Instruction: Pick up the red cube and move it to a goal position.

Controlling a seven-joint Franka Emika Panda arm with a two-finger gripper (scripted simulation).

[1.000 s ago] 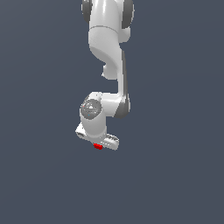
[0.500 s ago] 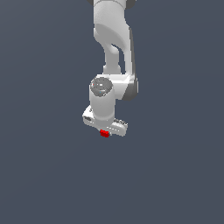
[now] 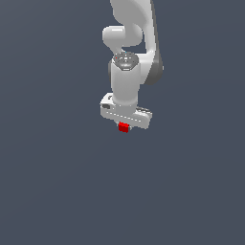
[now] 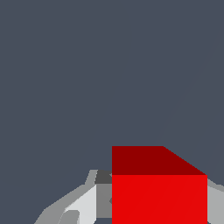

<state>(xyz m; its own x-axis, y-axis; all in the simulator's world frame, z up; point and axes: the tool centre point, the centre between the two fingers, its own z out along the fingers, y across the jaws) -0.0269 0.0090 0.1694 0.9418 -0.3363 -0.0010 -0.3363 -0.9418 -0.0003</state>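
Observation:
The red cube (image 3: 124,128) is a tiny bright red block held just under the white gripper's (image 3: 124,125) wide body in the exterior view, in mid-air against the plain grey ground. In the wrist view the red cube (image 4: 159,188) fills the space between the grey-white fingers (image 4: 83,203), which close on its sides. The gripper (image 4: 157,205) is shut on the cube. The white arm rises above it to the top of the exterior view. The fingertips are hidden behind the cube in the exterior view.
Only the flat dark grey surface (image 3: 57,182) shows around the arm. No goal marker or other object is in view.
The arm has swung toward the exterior view's right and lifted a little, carrying the red cube with it. The grip on the cube looks the same.

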